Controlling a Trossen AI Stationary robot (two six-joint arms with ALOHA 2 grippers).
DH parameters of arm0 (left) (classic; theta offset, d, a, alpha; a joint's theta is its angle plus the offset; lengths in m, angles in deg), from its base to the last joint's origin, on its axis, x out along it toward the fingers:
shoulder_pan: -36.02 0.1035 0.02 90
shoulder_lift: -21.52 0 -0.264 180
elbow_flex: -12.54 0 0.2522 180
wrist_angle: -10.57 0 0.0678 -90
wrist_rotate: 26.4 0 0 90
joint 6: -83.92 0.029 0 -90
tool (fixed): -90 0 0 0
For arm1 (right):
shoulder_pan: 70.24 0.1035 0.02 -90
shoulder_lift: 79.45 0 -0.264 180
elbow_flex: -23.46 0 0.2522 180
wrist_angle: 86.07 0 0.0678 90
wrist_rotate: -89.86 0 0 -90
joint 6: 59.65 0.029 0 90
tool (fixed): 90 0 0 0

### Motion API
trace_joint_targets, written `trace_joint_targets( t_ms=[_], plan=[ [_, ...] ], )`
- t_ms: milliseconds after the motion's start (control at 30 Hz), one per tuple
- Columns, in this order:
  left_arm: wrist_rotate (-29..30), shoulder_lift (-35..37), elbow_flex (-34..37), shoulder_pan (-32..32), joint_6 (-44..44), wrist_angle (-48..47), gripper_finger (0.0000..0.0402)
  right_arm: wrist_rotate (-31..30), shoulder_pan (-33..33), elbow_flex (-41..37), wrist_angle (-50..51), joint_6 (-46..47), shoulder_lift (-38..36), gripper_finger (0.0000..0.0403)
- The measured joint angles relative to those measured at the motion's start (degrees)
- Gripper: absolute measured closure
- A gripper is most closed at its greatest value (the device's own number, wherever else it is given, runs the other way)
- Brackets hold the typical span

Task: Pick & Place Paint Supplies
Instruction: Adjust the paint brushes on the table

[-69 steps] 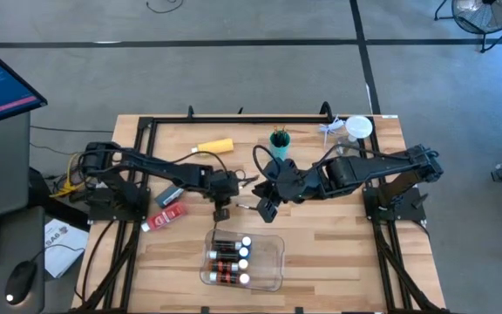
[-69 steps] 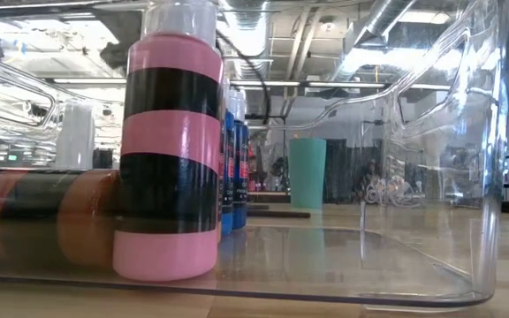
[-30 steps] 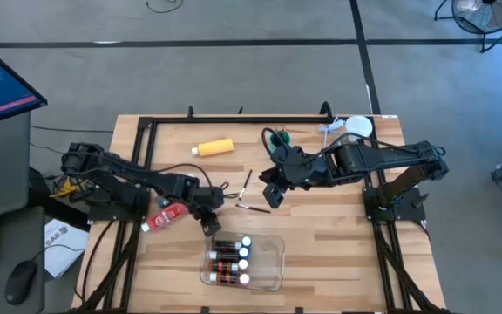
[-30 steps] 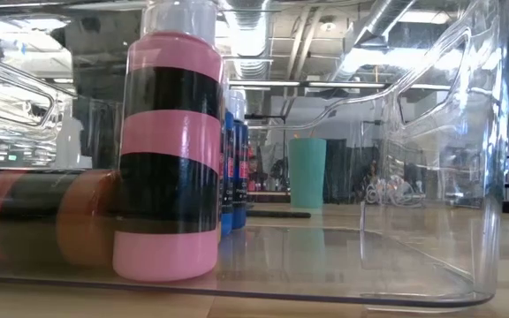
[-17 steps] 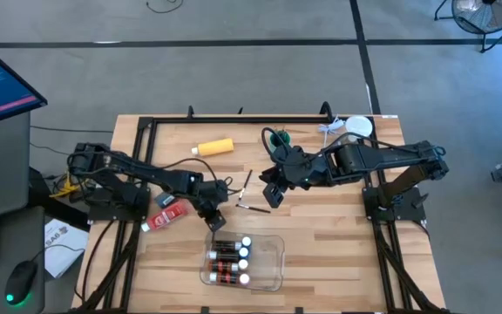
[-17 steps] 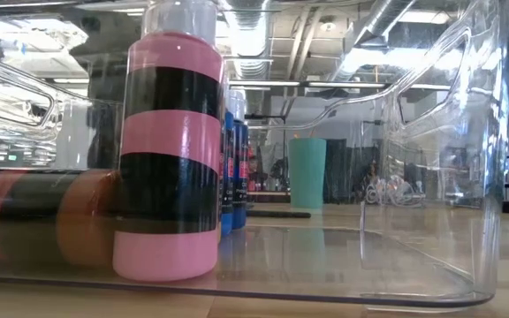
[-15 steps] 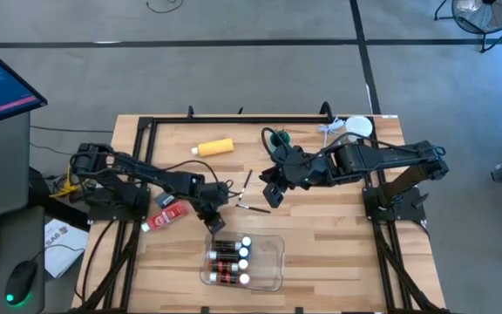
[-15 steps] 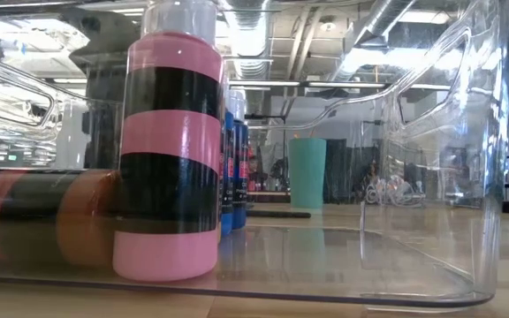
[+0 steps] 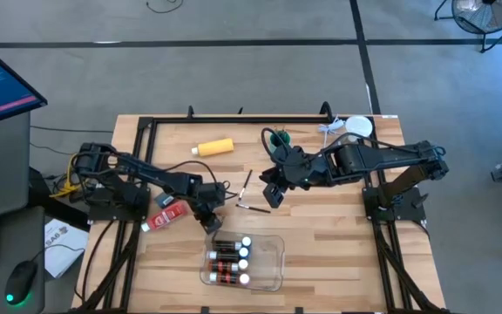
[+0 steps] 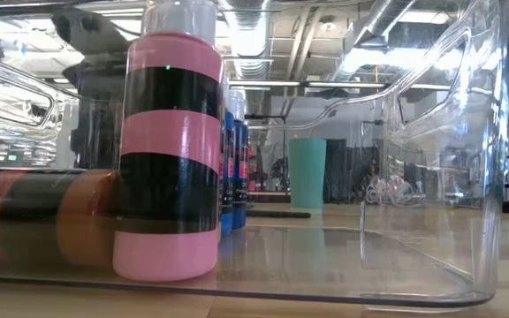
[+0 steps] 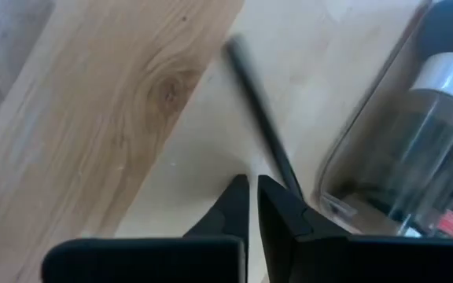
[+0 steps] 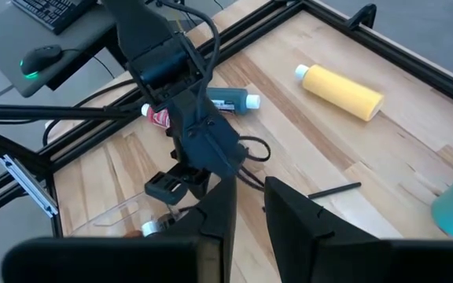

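Left hand (image 9: 209,220) low (fingers together)

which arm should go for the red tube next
Left, probably. The left gripper is by the tray's corner, right next to the red tube. The right gripper is farther off, near the loose brushes.
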Motion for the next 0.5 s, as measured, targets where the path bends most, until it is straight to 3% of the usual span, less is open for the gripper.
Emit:
trace_joint_targets(
  t_ms=[367,500],
  plan=[
    [-3.8,0.0,4.1,3.8,0.6,8.6,0.04,0.0,0.0,0.0,0.0,0.0,0.0,0.0341],
    [-1.5,1.5,4.2,5.8,1.8,8.5,0.04,0.0,0.0,0.0,-0.1,0.5,0.0,0.0341]
  ],
)
